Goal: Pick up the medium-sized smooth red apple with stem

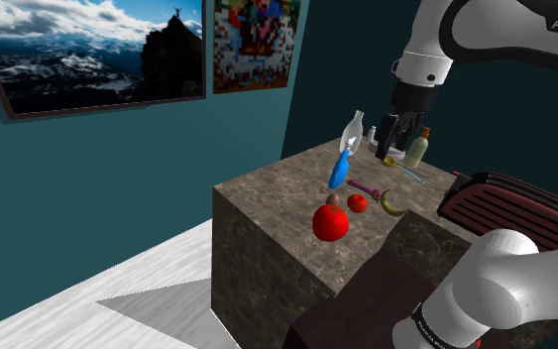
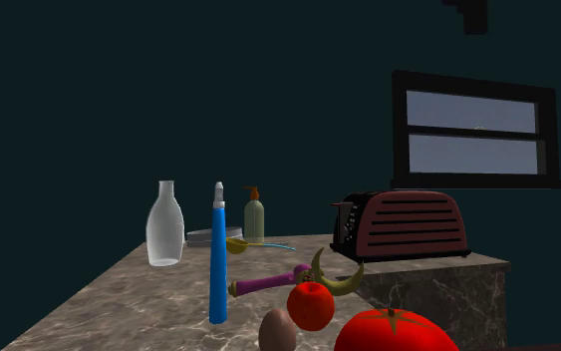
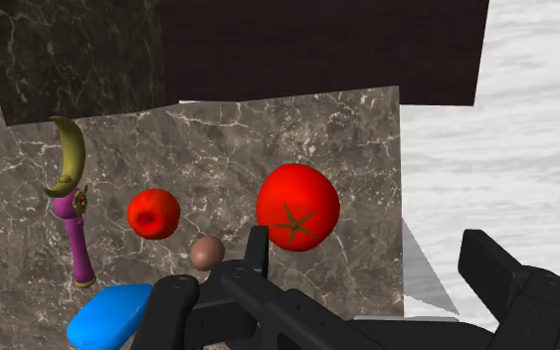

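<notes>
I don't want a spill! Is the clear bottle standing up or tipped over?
Standing up. The clear bottle rests on its base on the table, neck pointing up.

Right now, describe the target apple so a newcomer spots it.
Start at the marbled counter with the dark red toaster. Beside the purple wand with a gold crescent sit three round things. The apple is the mid-sized plain red one, bigger than the brown egg and smaller than the star-marked tomato.
</notes>
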`<state>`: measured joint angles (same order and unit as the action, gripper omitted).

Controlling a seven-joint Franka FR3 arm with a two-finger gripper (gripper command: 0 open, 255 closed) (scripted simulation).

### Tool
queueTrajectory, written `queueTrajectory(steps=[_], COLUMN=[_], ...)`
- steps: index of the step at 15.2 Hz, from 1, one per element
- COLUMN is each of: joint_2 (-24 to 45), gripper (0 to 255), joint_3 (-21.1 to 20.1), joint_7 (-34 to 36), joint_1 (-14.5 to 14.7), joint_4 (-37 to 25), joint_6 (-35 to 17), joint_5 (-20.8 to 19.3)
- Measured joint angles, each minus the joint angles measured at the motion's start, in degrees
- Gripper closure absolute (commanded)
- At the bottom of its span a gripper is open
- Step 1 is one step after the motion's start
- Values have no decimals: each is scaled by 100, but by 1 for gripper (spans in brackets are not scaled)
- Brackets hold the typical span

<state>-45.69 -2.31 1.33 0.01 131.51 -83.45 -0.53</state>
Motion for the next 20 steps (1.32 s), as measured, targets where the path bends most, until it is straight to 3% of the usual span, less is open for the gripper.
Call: queueTrajectory(steps=[4,11,20], joint_2=[-51,219,1388], gripper=[0,0,0], joint_3=[289,1262,2636], joint_7=[-303,-1326,-2844], joint_1=[-35,-161,-98], joint_4=[294,1062,1377], joint_6=[-311,-1539,-3145], joint_5=[-83,-319,-250])
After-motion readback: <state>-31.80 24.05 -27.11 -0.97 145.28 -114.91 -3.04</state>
